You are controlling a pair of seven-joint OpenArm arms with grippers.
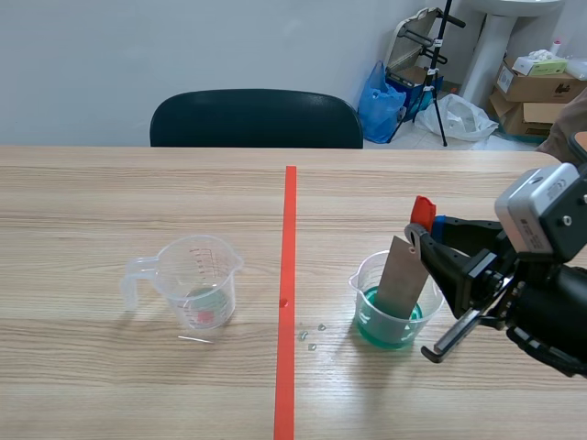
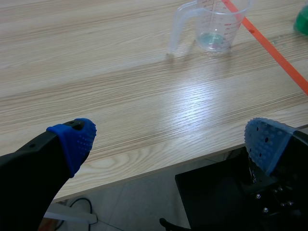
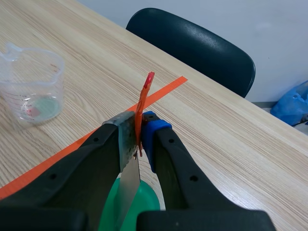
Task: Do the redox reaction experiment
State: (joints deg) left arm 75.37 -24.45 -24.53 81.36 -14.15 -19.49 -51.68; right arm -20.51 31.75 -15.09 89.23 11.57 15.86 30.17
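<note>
I judge we are at the dipping step: my right gripper (image 1: pixel 424 240) is clamped on the grey metal strip (image 1: pixel 402 275), with a red tab (image 1: pixel 422 213) pinched in beside it; the strip leans in the clear beaker (image 1: pixel 359 291), its lower end down in the green liquid; the beaker stands on the right half of the bench, just past the orange tape line (image 1: pixel 287 275) and nearer the near edge than the far one. The measuring jug (image 1: pixel 197 280) stands well apart on the left half, with only a little liquid at its bottom; a few droplets (image 1: pixel 312 335) lie between the tape and the beaker. My left gripper (image 2: pixel 171 139) hangs off the near edge of the bench, fingers apart, holding nothing. Next, I think, the strip should be lifted straight up and clear of the rim, without tipping the light beaker, and allowed to drip over it.
</note>
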